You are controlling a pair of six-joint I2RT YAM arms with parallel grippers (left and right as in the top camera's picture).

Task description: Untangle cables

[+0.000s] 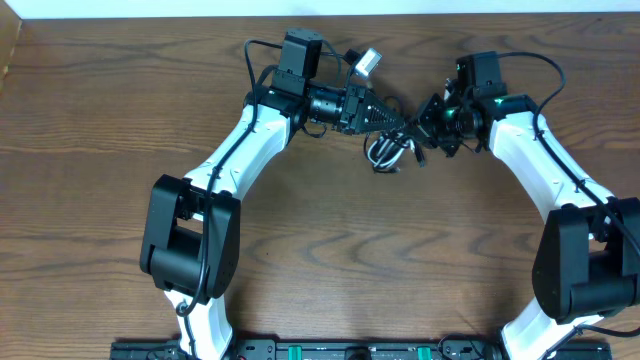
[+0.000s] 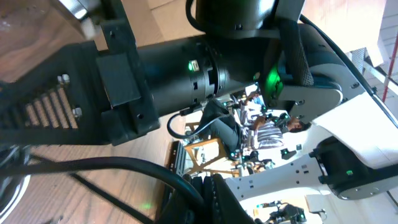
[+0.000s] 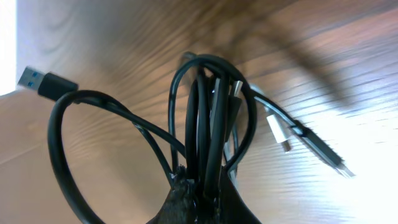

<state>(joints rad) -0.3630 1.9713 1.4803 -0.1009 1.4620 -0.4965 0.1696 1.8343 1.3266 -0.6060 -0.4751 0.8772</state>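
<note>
The cables (image 1: pixel 390 151) are a small tangle of black loops with a lighter cord, lifted between my two grippers at the back middle of the table (image 1: pixel 330 250). My left gripper (image 1: pixel 404 122) points right and looks shut on a black cable (image 2: pixel 124 165) that runs into its fingers (image 2: pixel 280 199). My right gripper (image 1: pixel 426 128) points left, tip to tip with the left one. In the right wrist view it (image 3: pixel 208 186) is shut on several black loops (image 3: pixel 205 124). A black USB plug (image 3: pixel 46 81), a white plug (image 3: pixel 277 133) and a black connector (image 3: pixel 323 151) hang free.
The right arm's black wrist body (image 2: pixel 186 68) fills the left wrist view, very close to the left gripper. The table's far edge (image 1: pixel 420 14) runs just behind both arms. The arm bases stand at the front left (image 1: pixel 190 240) and front right (image 1: pixel 585 260).
</note>
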